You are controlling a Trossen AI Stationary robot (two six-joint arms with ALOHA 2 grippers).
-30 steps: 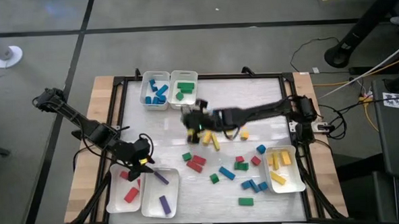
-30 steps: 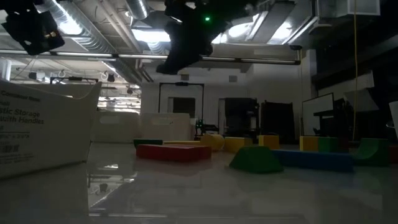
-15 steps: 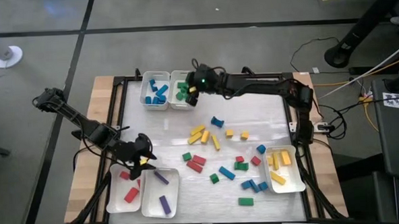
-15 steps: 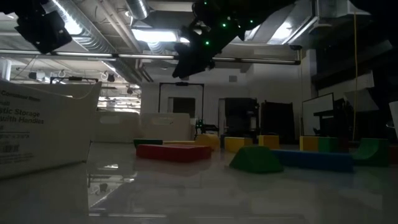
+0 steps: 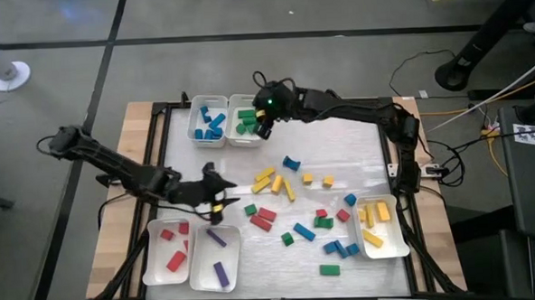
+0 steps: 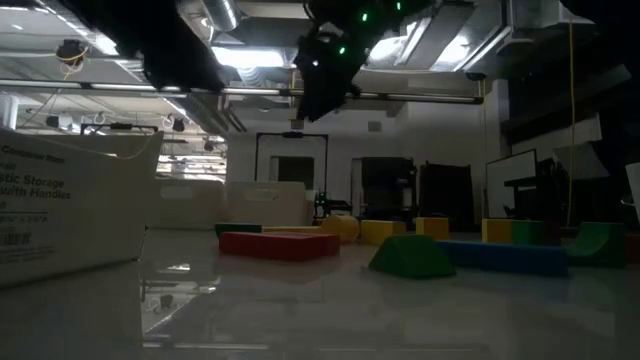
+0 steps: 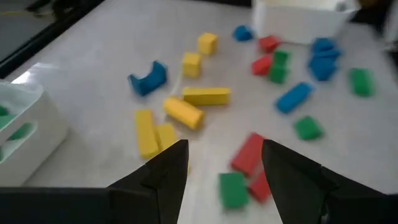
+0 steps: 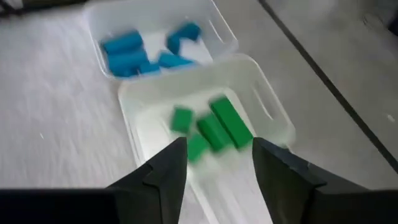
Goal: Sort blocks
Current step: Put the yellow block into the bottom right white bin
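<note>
Nearest the front edge of the bench, two white trays sit at the left, one holding red blocks and one holding purple blocks; a third tray at the near right holds yellow blocks. Just beyond the left trays, the left gripper hovers over the bench, its fingers spread apart with nothing between them, pointing toward the scatter of loose blocks. That scatter covers the middle of the bench: yellow bars and cubes, red and green pieces, blue bars and a blue arch, all lying apart from the trays. At the far side, two more trays stand side by side, the left one with blue blocks and the right one with green blocks. Above the green tray's right edge hangs the right gripper, its fingers parted and empty, the green pieces lying in the tray below.
</note>
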